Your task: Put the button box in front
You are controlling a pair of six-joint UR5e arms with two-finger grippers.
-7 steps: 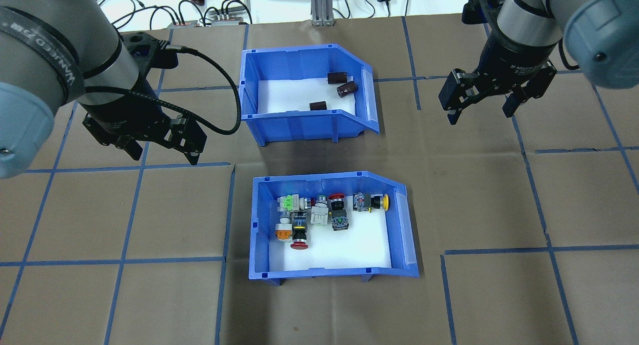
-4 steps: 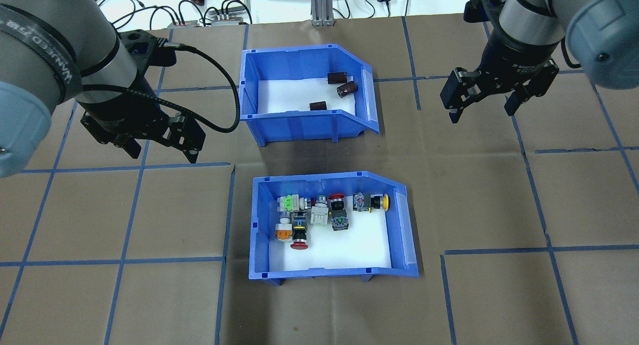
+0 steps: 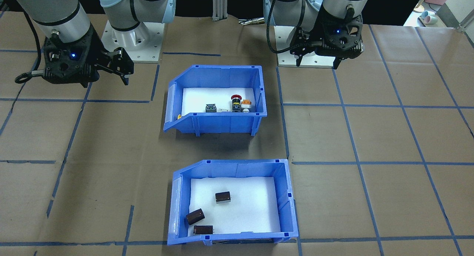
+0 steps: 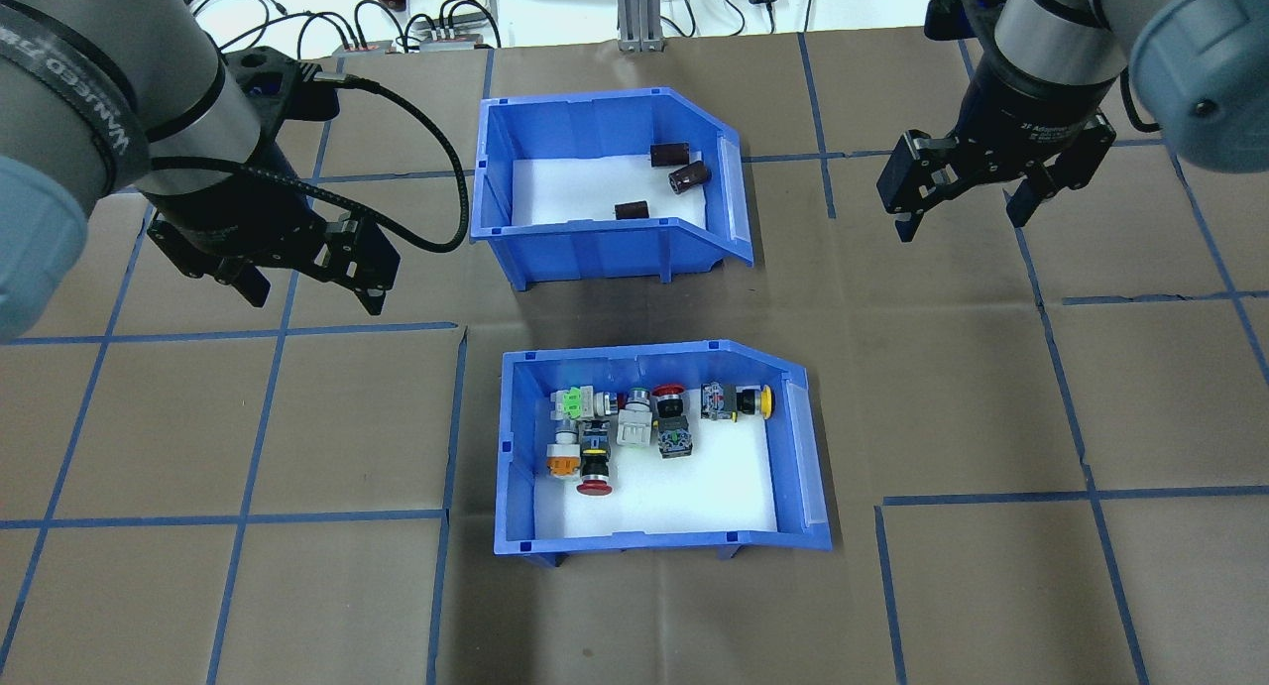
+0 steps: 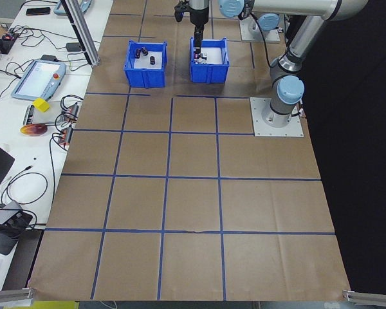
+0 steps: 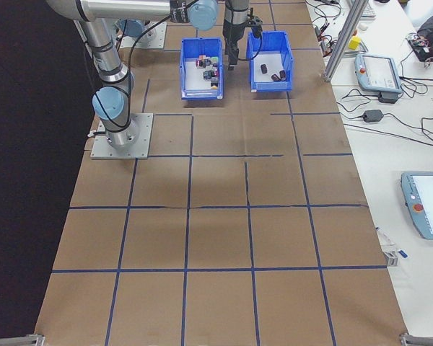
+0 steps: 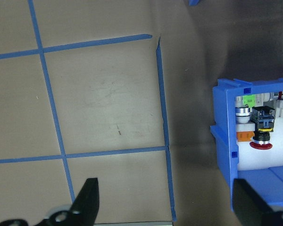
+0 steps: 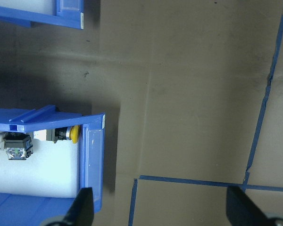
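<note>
Blue button box (image 4: pixel 658 546) lengthwise across table, sloped mouth rightward; left gripper (image 4: pixel 309 290), right gripper (image 4: pixel 964 212) spread wide.

Two blue bins (image 4: pixel 634 546), three brown cylinders (image 4: pixel 689 176)

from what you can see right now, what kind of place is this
Most likely a robotics lab or test cell. The table is covered in brown paper with a blue tape grid, teach pendants and loose cables lie on a side bench, and blue parts bins hold small components.
</note>
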